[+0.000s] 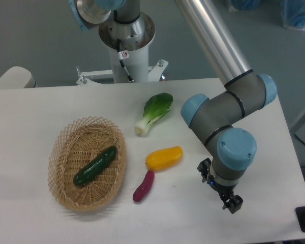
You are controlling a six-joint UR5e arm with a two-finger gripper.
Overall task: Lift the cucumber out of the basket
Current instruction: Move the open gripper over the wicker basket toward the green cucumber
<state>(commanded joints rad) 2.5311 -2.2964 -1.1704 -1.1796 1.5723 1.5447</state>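
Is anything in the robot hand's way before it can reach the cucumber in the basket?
Partly. The yellow vegetable and purple vegetable lie on the table between the gripper and the cucumber. Nothing covers the cucumber in the basket.

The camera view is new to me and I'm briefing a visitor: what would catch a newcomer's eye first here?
Probably the big grey arm with light blue joint caps sweeping in from the top right, its gripper hanging over bare table near the right front. Next, the wicker basket at left with the dark green cucumber lying diagonally inside. Between them lie a bok choy, a yellow vegetable and a small purple piece.
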